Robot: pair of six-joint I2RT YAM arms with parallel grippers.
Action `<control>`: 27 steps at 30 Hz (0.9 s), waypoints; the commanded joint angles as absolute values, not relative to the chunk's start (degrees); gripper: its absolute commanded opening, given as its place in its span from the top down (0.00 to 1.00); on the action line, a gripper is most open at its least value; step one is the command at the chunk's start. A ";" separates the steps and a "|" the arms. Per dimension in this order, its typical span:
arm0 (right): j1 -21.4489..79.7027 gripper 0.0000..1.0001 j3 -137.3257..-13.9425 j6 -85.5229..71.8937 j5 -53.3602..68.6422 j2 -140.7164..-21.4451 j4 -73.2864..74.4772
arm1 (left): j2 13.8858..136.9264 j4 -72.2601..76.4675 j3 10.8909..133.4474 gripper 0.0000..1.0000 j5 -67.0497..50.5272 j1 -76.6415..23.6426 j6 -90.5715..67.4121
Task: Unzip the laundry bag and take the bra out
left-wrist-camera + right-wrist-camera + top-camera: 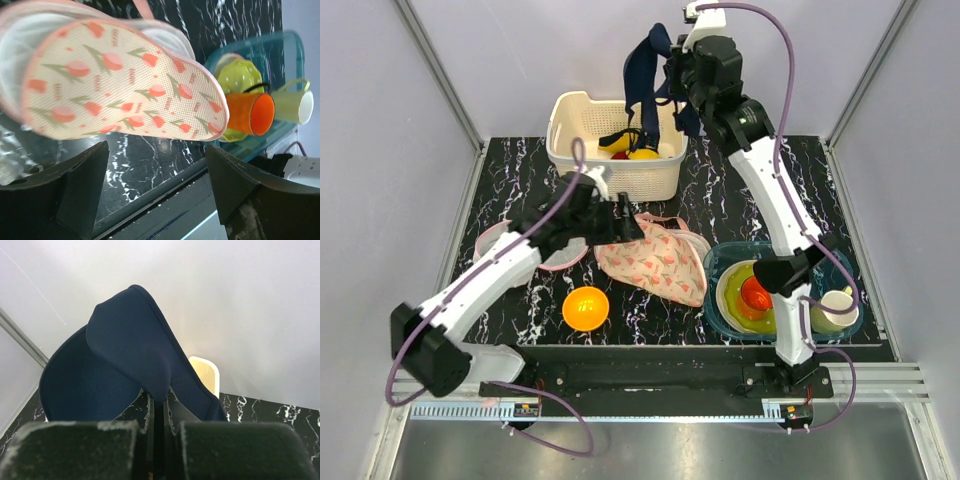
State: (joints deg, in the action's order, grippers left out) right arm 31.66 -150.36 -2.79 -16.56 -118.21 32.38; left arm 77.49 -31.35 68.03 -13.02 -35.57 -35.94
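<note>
The floral cream-pink laundry bag (656,260) lies on the black marbled table, right of my left gripper (628,227). In the left wrist view the laundry bag (120,85) fills the upper part, and my left gripper (157,192) is open and empty just short of its edge. My right gripper (672,72) is raised high over the cream basket (582,152), shut on the dark navy bra (645,75), which hangs down with a thin strap trailing into the basket. In the right wrist view the bra (120,370) is pinched between the closed fingers of my right gripper (159,405).
The basket holds yellow and red items (638,154). An orange bowl (586,308) sits near the front edge. A teal tray (720,310) at the right holds a yellow-green plate, an orange cup (756,294) and a pale mug (836,305). A white mesh item with pink trim (560,260) lies under my left arm.
</note>
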 commanded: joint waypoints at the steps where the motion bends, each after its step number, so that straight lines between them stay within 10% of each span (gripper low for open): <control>1: 31.38 1.00 -154.69 -3.16 -13.62 -123.48 28.93 | 67.87 -39.54 68.21 0.18 -6.59 -29.72 -33.31; 12: 29.89 1.00 -155.04 -5.87 -8.62 -138.68 20.49 | 54.85 -43.42 60.30 0.11 -9.58 -15.64 -33.92; 13: 29.36 0.94 -154.95 -6.76 -6.35 -140.08 20.13 | 54.41 -43.42 60.03 0.11 -9.84 -15.56 -34.01; 17: 28.92 0.01 -154.25 -6.68 -1.24 -140.28 22.84 | 54.05 -42.54 58.54 0.11 -12.12 -15.56 -33.40; 27: 28.83 0.00 -137.66 -5.18 -11.33 -122.27 27.68 | 58.36 -39.20 59.33 0.08 -13.97 -15.47 -31.99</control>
